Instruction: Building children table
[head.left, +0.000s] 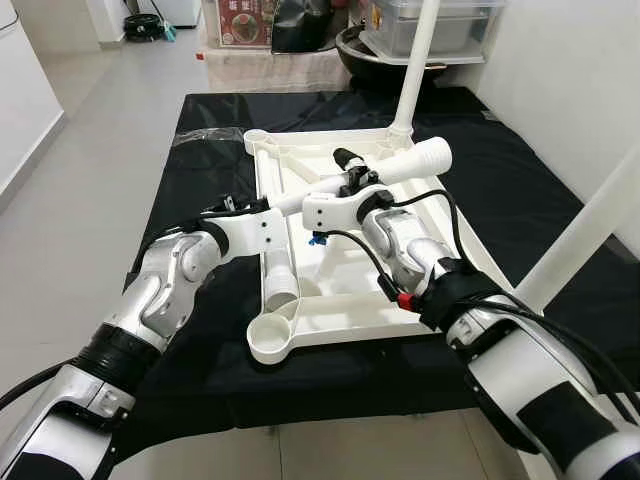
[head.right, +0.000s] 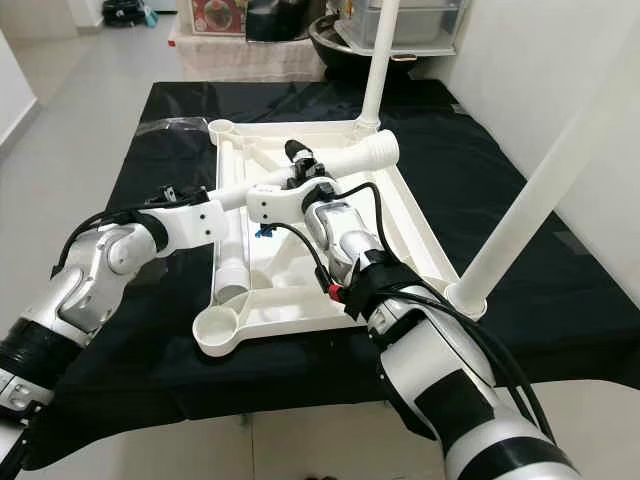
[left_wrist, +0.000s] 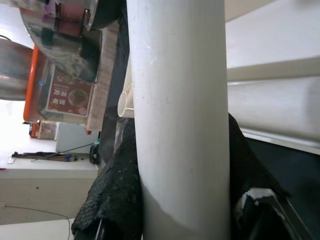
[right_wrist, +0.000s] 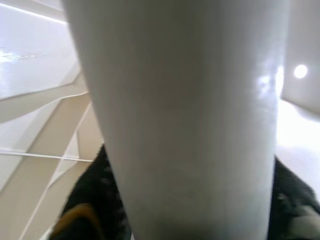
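The white tabletop (head.left: 330, 335) lies upside down on a black cloth. One white leg (head.left: 415, 60) stands in its far right corner and a second (head.left: 590, 225) in the near right corner. A third leg (head.left: 280, 275) lies loose inside the frame on the left. Both grippers hold a fourth leg (head.left: 410, 162) level above the frame. My left gripper (head.left: 290, 205) is shut on its left end and my right gripper (head.left: 352, 172) is shut on its middle. In the left wrist view the leg (left_wrist: 180, 115) sits between black fingers (left_wrist: 115, 200); it also shows close up in the right wrist view (right_wrist: 185, 125).
Round leg sockets sit at the near left corner (head.left: 268, 340) and far left corner (head.left: 256, 137). Clear plastic wrap (head.left: 205, 135) lies on the cloth at the far left. A dark pot (head.left: 370, 55) and boxes stand beyond the far edge. Bare floor (head.left: 90, 180) lies to the left.
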